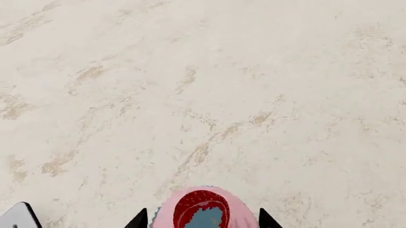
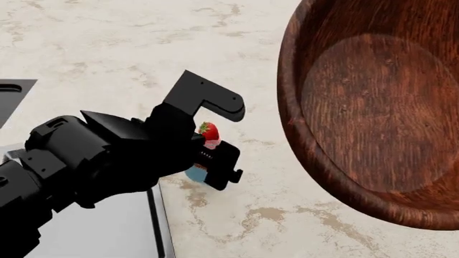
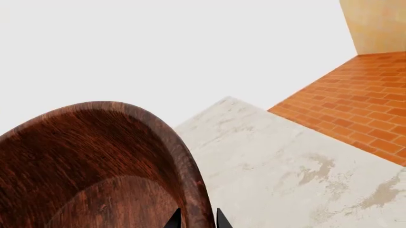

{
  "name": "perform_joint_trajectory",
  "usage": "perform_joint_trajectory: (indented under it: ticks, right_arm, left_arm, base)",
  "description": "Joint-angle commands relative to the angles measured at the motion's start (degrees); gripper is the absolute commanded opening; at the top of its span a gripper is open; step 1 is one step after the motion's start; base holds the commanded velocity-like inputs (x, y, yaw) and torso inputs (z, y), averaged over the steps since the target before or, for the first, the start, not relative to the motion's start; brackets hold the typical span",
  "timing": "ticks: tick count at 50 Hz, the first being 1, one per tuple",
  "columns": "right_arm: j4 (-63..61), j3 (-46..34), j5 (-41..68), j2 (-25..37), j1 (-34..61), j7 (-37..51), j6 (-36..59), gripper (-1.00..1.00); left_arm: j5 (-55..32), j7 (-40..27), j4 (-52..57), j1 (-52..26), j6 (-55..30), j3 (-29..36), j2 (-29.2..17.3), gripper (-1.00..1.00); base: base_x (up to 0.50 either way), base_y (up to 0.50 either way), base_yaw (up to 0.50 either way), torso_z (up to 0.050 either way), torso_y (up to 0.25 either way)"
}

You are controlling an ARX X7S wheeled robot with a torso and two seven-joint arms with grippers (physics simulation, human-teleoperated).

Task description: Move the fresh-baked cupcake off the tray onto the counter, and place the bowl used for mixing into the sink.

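The cupcake (image 2: 208,141), pink frosting with a red strawberry and a blue wrapper, sits between the fingers of my left gripper (image 2: 215,144), just right of the tray (image 2: 107,231) and over the counter (image 2: 143,43). In the left wrist view the cupcake (image 1: 204,211) fills the gap between the two black fingertips (image 1: 138,220). My right gripper (image 3: 197,219) is shut on the rim of the wooden bowl (image 3: 89,171). The bowl (image 2: 373,107) is lifted and tilted, filling the right of the head view. The sink is out of view.
A dark edge (image 2: 13,97) shows at the far left of the head view. In the right wrist view the counter (image 3: 285,161) ends at an orange brick floor (image 3: 362,95).
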Motion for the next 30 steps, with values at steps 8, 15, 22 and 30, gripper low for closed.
perform_joint_trajectory:
  ticks: [8,15,22,30]
  right_arm:
    - [0.5,-0.9,0.4,0.9,1.4,-0.5,-0.7,-1.00]
    - [-0.5,-1.0,2.2,1.2,1.3,1.0,-1.1,-1.00]
    - [-0.6,-0.7,2.3,1.1,1.1,0.5,-1.4,-1.00]
    - [-1.4,0.3,3.3,1.5,0.3,0.6,-1.7,-1.00]
  left_arm:
    - [-9.2,-2.0,3.0,-4.3,4.2,2.5,0.0,1.00]
    - [-13.8,-5.7,11.2,-17.2,7.1,-1.0,-3.0,1.00]
    - [-15.2,-15.5,26.8,-24.9,7.6,-5.6,-11.1,1.00]
    - [-16.5,-20.3,31.5,-31.8,8.1,-9.9,-15.7,1.00]
  base:
    - [0.00,0.00,0.00,0.000,0.000]
    - [0.00,0.00,0.00,0.000,0.000]
    - [0.00,0.00,0.00,0.000,0.000]
    - [0.00,0.00,0.00,0.000,0.000]
